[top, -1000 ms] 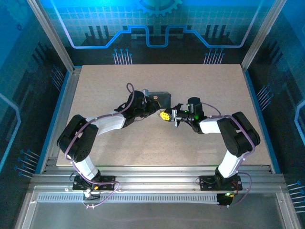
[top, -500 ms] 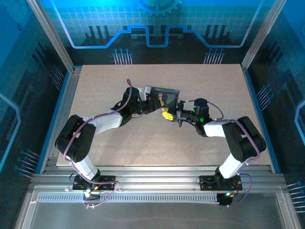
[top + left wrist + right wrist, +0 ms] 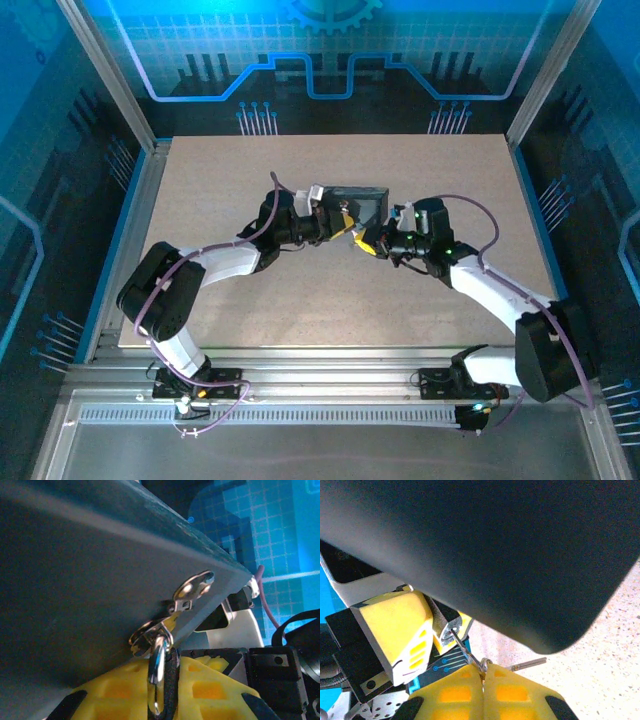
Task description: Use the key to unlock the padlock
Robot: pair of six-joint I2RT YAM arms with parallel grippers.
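In the left wrist view my left gripper is shut on the small black padlock. Its silvery shackle hangs through the hasp of the dark blue tin. In the right wrist view my right gripper is shut on the thin key. The key slants up-left, and its tip meets the padlock's silver end between the left arm's yellow fingers. From above, the left gripper and the right gripper meet just in front of the tin.
A thin metal pin on the key's small ring sticks out to the right above the speckled table. The tin's dark underside hangs close over the right gripper. Open tabletop lies all around.
Both grippers and the tin have shifted higher and slightly right. The right arm has stretched out, its elbow swinging to the near right. Both grips are unchanged.
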